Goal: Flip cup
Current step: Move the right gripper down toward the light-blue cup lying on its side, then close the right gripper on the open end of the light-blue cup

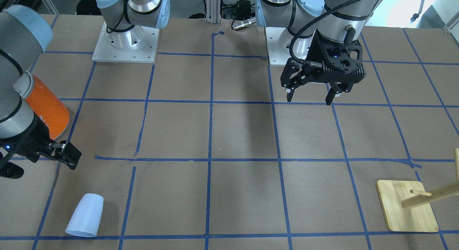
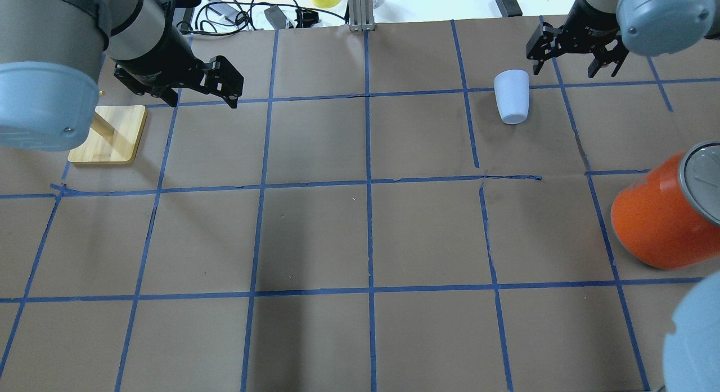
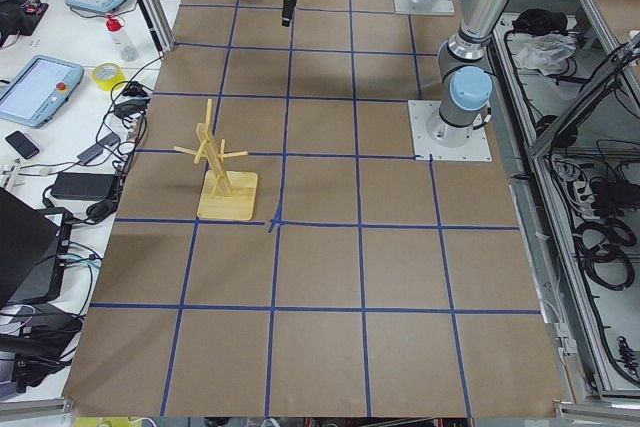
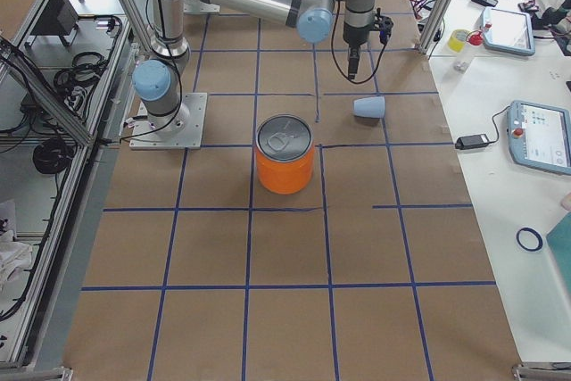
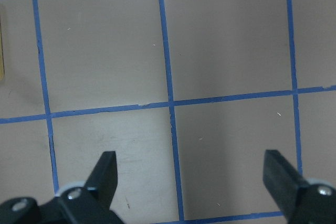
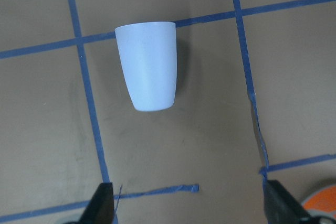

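The cup (image 2: 512, 95) is a small pale bluish-white tumbler lying on its side on the brown table, at the far right in the overhead view. It also shows in the front view (image 1: 85, 215), the right side view (image 4: 369, 107) and the right wrist view (image 6: 147, 65). My right gripper (image 2: 574, 60) is open and empty, above the table just short of and to the right of the cup, apart from it. In its wrist view the fingers (image 6: 102, 200) frame bare table short of the cup. My left gripper (image 1: 312, 95) is open and empty over bare table (image 5: 191, 166).
A large orange can (image 2: 658, 217) with a silver lid (image 4: 285, 162) stands at the right edge, nearer the robot than the cup. A wooden peg rack on a square base (image 2: 109, 136) stands at the far left (image 1: 407, 207). Blue tape lines grid the table.
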Robot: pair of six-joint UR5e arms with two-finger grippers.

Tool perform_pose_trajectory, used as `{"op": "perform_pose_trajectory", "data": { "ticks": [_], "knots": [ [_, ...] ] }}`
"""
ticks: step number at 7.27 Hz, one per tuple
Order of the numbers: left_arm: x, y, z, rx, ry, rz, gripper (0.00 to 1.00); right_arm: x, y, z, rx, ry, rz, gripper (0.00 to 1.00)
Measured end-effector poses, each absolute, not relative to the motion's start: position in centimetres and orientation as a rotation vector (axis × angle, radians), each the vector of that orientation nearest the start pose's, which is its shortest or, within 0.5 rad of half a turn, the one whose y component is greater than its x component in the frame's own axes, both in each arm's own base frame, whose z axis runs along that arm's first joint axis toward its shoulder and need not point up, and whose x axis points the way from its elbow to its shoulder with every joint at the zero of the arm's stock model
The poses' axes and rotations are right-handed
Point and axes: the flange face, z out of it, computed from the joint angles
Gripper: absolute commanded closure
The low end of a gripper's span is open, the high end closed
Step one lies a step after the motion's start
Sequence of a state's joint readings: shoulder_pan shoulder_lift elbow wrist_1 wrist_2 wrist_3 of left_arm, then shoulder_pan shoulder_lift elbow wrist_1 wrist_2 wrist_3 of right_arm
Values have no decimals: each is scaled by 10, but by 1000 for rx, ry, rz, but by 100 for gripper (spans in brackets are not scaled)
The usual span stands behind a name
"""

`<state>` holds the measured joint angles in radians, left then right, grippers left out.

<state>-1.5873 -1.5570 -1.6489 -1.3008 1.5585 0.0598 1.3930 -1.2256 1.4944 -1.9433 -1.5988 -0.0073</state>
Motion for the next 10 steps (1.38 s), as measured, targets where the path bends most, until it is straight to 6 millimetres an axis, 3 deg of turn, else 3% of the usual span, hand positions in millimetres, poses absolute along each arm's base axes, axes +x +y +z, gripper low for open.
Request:
{"op": "perform_pose_trajectory", "data": {
  "ticks": [2,5,7,10],
  "knots": [
    [-143,-501,486,122,3130,-326,0,8,-678,303,295,3143,-186,0],
    [-143,-500,486,123,3131,-328,0,13,-704,237,288,3081,-232,0],
    [-143,-499,486,122,3131,-327,0,13,-712,210,219,3087,-249,0],
    [-143,-499,486,122,3132,-326,0,15,-719,197,15,3093,-307,0]
  ]
}}
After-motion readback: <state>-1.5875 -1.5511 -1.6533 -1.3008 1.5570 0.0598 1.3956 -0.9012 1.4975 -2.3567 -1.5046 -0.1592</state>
